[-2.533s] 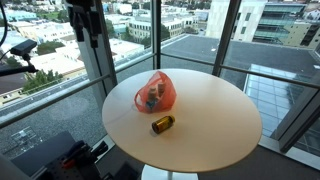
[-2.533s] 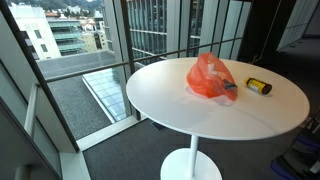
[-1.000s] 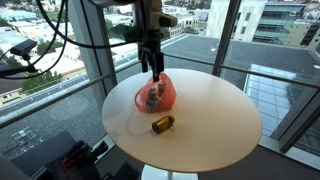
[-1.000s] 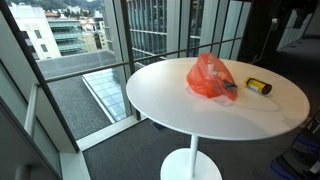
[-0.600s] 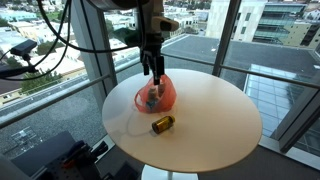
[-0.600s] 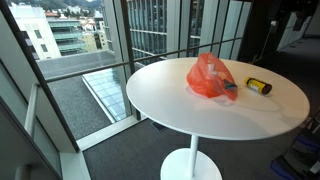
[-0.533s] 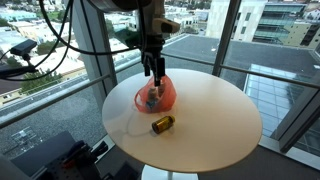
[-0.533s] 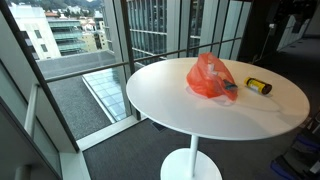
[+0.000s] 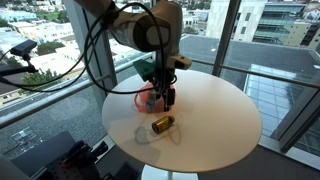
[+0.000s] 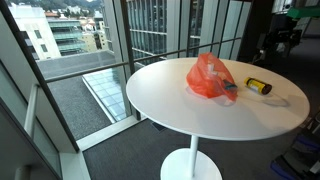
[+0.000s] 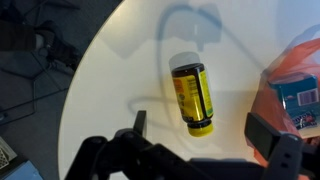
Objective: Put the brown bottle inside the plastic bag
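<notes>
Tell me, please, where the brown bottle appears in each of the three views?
Exterior view: the brown bottle lies at picture centre, just below the orange bag.
Exterior view: the bottle lies far right on the table, just right of the bag.
Wrist view: the bottle is at centre, with the bag at the right edge.
Shared landmark: the orange bag.

The bag [image 11: 300,55] runs off the wrist view's right edge; in an exterior view the arm [image 9: 150,30] partly hides it. The label on the bottle [image 11: 192,97] is unreadable.
</notes>
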{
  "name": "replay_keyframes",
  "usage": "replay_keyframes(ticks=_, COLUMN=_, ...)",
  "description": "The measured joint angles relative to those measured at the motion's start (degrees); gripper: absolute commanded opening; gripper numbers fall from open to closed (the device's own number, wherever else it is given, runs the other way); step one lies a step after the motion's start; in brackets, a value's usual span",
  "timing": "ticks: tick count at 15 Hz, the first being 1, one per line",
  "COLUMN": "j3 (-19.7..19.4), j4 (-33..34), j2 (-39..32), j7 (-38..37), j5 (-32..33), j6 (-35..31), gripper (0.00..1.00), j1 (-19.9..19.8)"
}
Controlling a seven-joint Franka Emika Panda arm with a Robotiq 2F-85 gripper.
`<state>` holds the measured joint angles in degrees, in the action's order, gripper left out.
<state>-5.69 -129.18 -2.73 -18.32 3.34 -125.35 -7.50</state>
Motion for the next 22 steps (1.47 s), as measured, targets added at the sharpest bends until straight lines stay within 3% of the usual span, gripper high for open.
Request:
replay_keyframes(ticks=8, j3=-0.8, j4=-0.01, j2=-10.6, j7=0.85, j5=0.0, j6=-10.24, gripper=1.0, j1=0.05)
replay_keyframes(ticks=16, j3=-1.68, j4=0.0, j2=-15.2, j7=0.85, j5=0.0, j6=-16.06, gripper=1.0, j1=1.28)
replay_keyframes(ticks=17, j3=-1.9, j4=0.0, j2=-15.59, j7=0.84, j5=0.0, j6=-16.39, gripper=0.75, j1=1.53)
replay_keyframes(ticks=19, j3=-2.36, j4=0.0, j2=-16.29, j7=0.79, j5=0.0, j6=-16.97, gripper=0.66, j1=2.11)
replay_keyframes(ticks=22, j3=-3.06, j4=0.0, j2=-17.0, j7=0.62, j5=0.0, j6=-17.42, gripper=0.4, j1=3.11)
